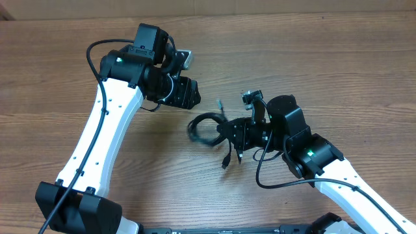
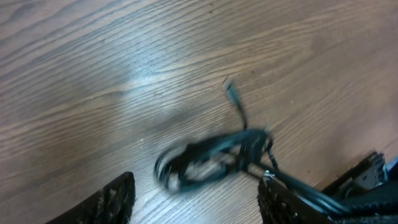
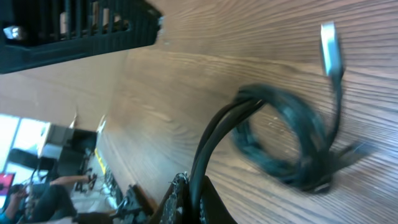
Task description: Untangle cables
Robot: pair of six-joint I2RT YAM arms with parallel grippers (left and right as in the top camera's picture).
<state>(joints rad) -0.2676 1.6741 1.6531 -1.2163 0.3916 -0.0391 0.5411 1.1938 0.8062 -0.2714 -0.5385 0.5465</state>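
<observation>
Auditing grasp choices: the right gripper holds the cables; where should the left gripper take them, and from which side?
On the cables, probably the lone strand just behind the silver plug: it sticks clear of the bunched coil. The left gripper should come from above, jaws across the strand, opposite the right gripper.

Cables (image 2: 205, 163) above the table (image 1: 325, 58) — between left gripper (image 1: 190, 96) and right gripper (image 1: 229, 130)

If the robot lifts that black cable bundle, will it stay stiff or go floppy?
Probably floppy: the cables curl in loose loops from the right gripper. Likely light, being so thin. The silver plug may swing.
</observation>
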